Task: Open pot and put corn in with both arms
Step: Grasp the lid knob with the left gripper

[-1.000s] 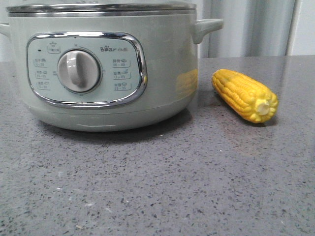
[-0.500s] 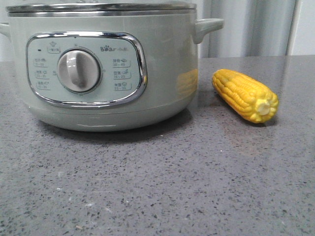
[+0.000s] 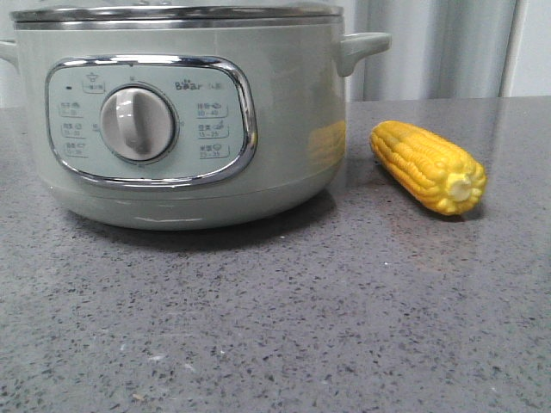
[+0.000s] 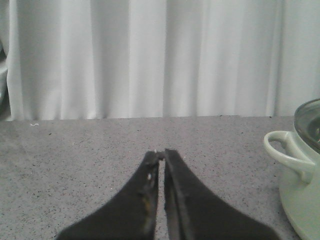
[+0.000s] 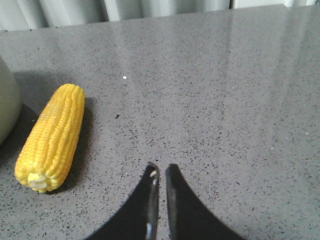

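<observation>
The large round sage-green electric pot stands on the grey speckled stone worktop toward its far left part, close to the back edge, with its chrome-framed control panel and grey dial facing the front edge. A clear glass lid with a steel rim sits on top of it, so the pot is not yet opened. One pale green side handle juts out toward the right.

In the left wrist view, the left gripper hangs above bare worktop to the left of the pot, its two black fingers drawn together until only a hairline slit remains at the tips, holding nothing. The pot's side handle and a sliver of the lid appear at the margin of that view, well apart from the fingers. A white pleated curtain hangs behind the back edge.

Just to the right of the pot, near but not touching it, lies the bright yellow corn cob, flat on the worktop, its pale stub end angled toward the front right corner. Its yellow reflection shows on the pot's wall.

Further right, the right gripper hovers over bare worktop beside the corn, apart from it. Its black fingers are nearly together with a narrow gap, and nothing is between them.
</observation>
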